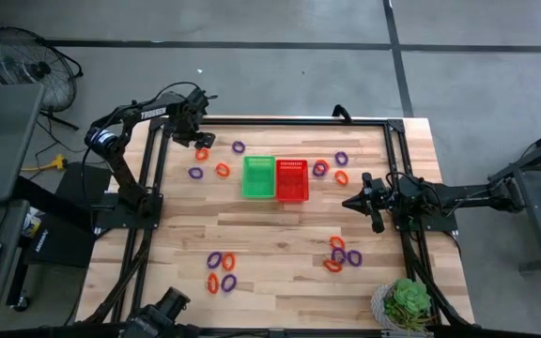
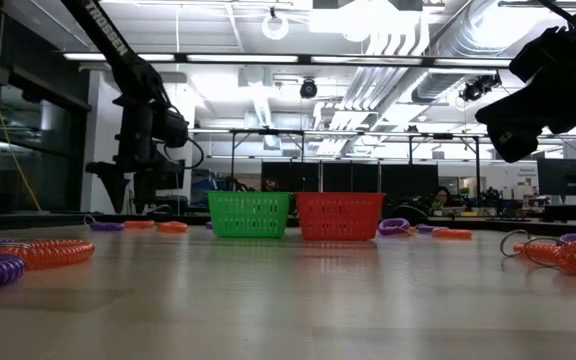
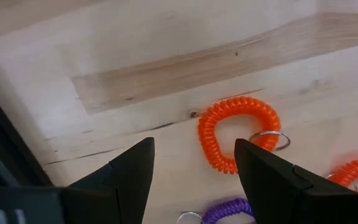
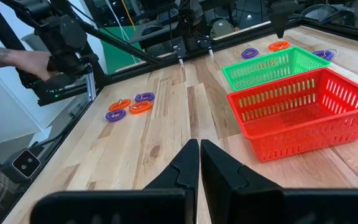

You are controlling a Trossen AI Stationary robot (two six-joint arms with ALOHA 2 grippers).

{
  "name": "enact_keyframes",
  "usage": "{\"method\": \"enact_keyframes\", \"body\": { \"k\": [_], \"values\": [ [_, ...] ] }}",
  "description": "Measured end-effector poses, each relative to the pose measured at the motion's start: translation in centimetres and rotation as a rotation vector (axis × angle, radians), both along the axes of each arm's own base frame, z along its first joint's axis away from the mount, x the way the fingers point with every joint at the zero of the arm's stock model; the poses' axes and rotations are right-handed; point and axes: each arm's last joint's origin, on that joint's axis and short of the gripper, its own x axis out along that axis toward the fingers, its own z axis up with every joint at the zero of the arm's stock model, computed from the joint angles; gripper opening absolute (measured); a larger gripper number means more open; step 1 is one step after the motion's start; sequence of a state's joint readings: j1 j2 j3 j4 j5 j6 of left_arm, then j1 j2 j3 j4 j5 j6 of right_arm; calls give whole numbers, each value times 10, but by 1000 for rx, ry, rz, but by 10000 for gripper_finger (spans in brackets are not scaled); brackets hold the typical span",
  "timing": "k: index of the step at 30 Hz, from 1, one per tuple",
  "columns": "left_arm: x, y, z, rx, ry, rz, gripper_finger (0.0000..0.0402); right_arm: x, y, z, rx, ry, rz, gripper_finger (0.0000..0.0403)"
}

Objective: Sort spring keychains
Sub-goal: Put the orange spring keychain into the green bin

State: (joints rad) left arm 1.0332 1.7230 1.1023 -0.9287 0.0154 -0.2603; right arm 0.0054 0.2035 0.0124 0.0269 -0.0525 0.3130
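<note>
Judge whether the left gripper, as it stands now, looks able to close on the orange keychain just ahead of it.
Probably yes. The left gripper is open, and the orange keychain lies flat on bare table just beyond its fingertips, with nothing between them. A purple keychain lies close by and might get nudged.

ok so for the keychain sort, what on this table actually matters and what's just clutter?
Job:
- small orange coiled-spring loop keychains
- small purple coiled-spring loop keychains
- green plastic mesh basket
- red plastic mesh basket
- left claw, open over an orange loop
- right claw, shut, off to the side

Lying about:
- green potted plant, table corner
- black floor fan, off the table
</note>
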Motion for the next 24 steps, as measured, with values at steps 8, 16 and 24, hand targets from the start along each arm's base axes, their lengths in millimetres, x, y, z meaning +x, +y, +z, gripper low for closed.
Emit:
{"method": "enact_keyframes", "body": {
  "k": [8, 16, 24],
  "values": [
    [4, 2, -9, -10, 9, 1, 220, 0, 0, 0, 0, 0, 0, 12],
    [6, 2, -10, -5, 5, -3, 220, 0, 0, 0, 0, 0, 0, 12],
    [7, 3, -10, 2, -3, -3, 220, 0, 0, 0, 0, 0, 0, 12]
  ]
}}
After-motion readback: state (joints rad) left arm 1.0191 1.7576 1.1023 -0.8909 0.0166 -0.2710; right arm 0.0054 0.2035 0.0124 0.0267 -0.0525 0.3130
